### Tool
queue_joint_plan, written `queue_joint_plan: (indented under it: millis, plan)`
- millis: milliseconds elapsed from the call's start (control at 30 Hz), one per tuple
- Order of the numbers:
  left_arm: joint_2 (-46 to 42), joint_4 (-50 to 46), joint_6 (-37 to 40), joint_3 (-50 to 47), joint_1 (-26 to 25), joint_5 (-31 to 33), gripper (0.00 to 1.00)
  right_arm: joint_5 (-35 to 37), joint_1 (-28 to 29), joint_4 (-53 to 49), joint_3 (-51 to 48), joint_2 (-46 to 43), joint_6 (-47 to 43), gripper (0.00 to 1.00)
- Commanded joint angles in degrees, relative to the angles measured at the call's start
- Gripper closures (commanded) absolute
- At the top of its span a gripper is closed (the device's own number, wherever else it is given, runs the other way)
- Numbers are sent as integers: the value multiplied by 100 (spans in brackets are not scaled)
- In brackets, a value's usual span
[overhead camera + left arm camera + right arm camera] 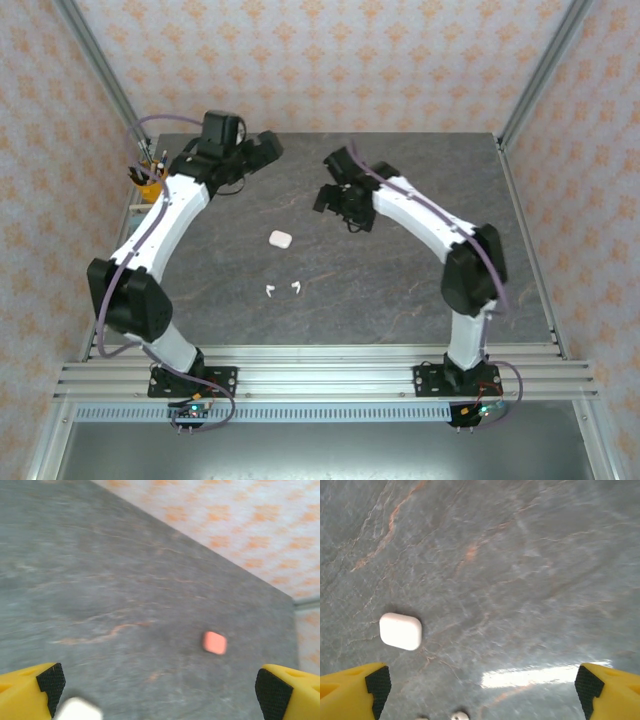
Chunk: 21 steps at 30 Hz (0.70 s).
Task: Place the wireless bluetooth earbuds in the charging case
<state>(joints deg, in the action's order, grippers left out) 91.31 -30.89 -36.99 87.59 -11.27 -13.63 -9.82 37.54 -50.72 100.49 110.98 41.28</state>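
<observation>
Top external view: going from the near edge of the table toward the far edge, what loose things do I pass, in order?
Two tiny white stemmed plastic earbuds, side by side → white pebble-shaped plastic charging case → yellow cup holding pens, off at the left edge.

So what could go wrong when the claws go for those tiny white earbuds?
The white earbuds are tiny and lie close together, so the open right claw might knock one away or pinch both. The white case looks shut and sits loose on the table, so it may slide when pushed.
</observation>
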Motion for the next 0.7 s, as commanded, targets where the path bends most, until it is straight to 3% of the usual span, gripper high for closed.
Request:
queue_joint_plan:
  millis: [0,300,667]
  plan:
    - [-517,148,6,-722,321,554,0,187,351,-382,907,680,470,4]
    - [-1731,102,-376,-2159,1296,1007,0,921,1133,-1549,3835,2964,994,3]
    - [-2223,83,-363,-2676,1634,921,0,1220,1246,-1431,4331,3721,887,5]
